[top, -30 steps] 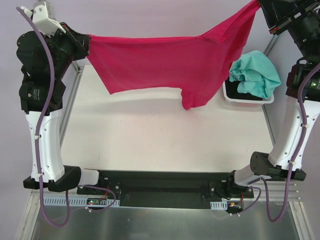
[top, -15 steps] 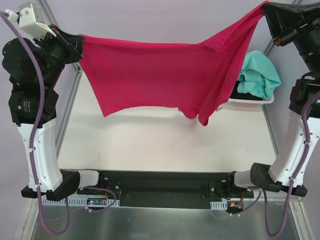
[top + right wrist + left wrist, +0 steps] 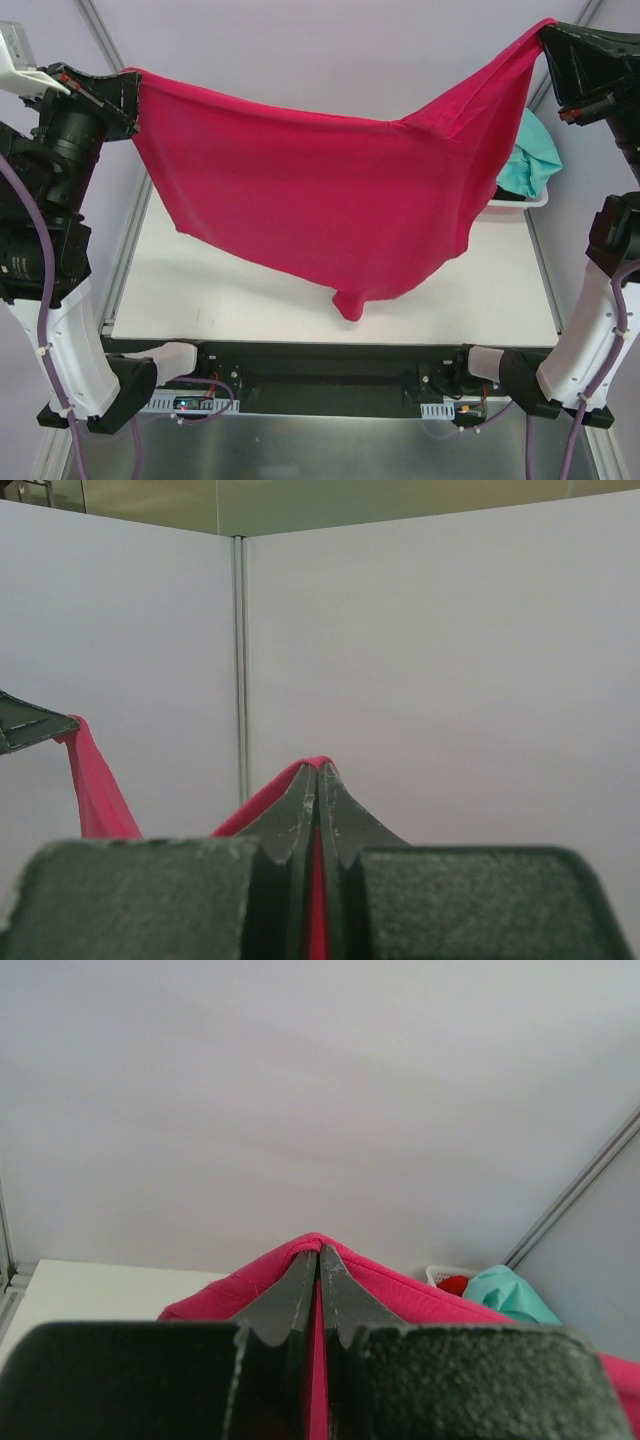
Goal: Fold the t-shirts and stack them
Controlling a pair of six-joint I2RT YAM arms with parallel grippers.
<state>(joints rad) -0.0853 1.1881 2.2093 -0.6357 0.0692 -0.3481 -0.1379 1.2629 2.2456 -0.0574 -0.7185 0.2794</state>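
Observation:
A large magenta-pink t-shirt hangs spread in the air between both arms, high above the table. My left gripper is shut on its upper left corner, and pink cloth wraps over the tips of that gripper. At the upper right corner my right gripper is shut on the cloth too; in the right wrist view its tips pinch a pink fold. The shirt's lowest fold dangles near the table's front edge. A teal-mint t-shirt lies in the white basket, partly hidden.
The white basket stands at the table's far right, with a red garment and the teal one inside. The pale table lies below the hanging shirt. Metal frame posts rise at the back corners.
Both arms have risen and moved toward the camera, spreading wider. The pink shirt went up with them; it looks larger and its lower edge now hangs over the table's front.

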